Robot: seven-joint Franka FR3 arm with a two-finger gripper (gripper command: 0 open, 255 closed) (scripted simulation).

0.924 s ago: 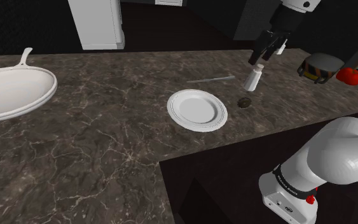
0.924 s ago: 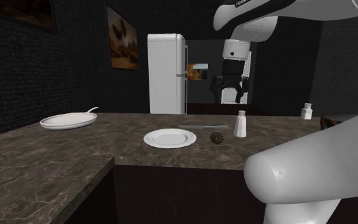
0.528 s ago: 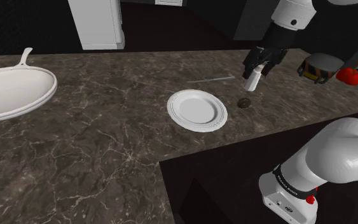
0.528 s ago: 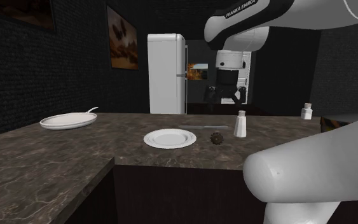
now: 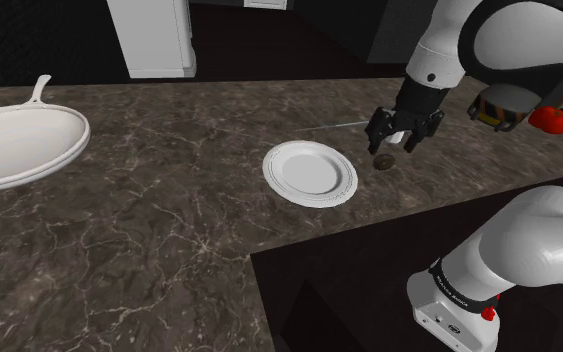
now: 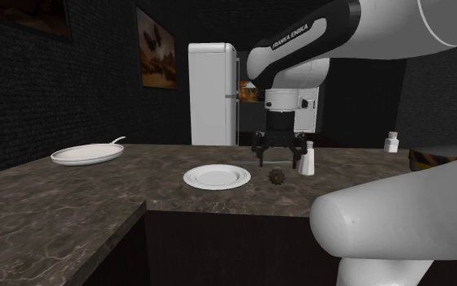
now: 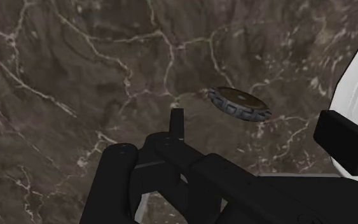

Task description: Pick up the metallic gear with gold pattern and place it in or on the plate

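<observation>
On the dark marbled countertop (image 5: 169, 230), a small grey gear (image 5: 385, 160) with a brownish face stands on its edge, just beside the white plate (image 5: 270, 166). Straight above it hangs the black gripper (image 5: 393, 143), fingers (image 7: 177, 122) spread wide (clasping nothing), the gear standing below their gap.

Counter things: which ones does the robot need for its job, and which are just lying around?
For the job: small gear, white plate, open end effector above the gear.
Just lying about: white shaker, big white pan, thin grey stick.
</observation>
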